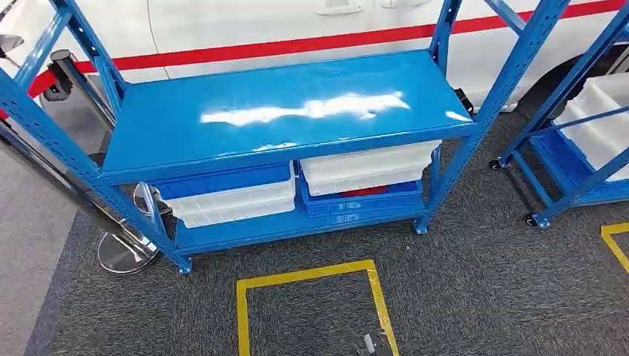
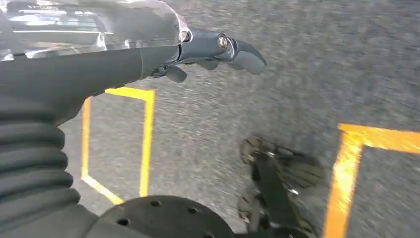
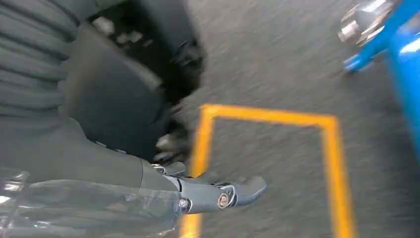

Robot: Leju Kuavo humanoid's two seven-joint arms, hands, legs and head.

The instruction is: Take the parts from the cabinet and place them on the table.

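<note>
The blue cabinet (image 1: 289,104) stands ahead of me in the head view, its top shelf bare and shiny. On its lower shelf sit a white bin (image 1: 230,202) stacked with a blue one on the left, and a white bin (image 1: 367,167) over a blue bin (image 1: 363,202) on the right. Something red (image 1: 363,191) shows between the right pair. What the bins hold is hidden. My left hand (image 2: 213,54) hangs over the carpet, fingers loosely extended and holding nothing. My right hand (image 3: 213,193) hangs the same way, empty, above the yellow tape (image 3: 267,116).
A yellow taped square (image 1: 311,297) marks the grey carpet in front of the cabinet. A second blue rack (image 1: 571,148) with white bins (image 1: 604,111) stands at the right. A chrome post base (image 1: 126,252) sits by the cabinet's left leg. A white car (image 1: 297,30) is behind.
</note>
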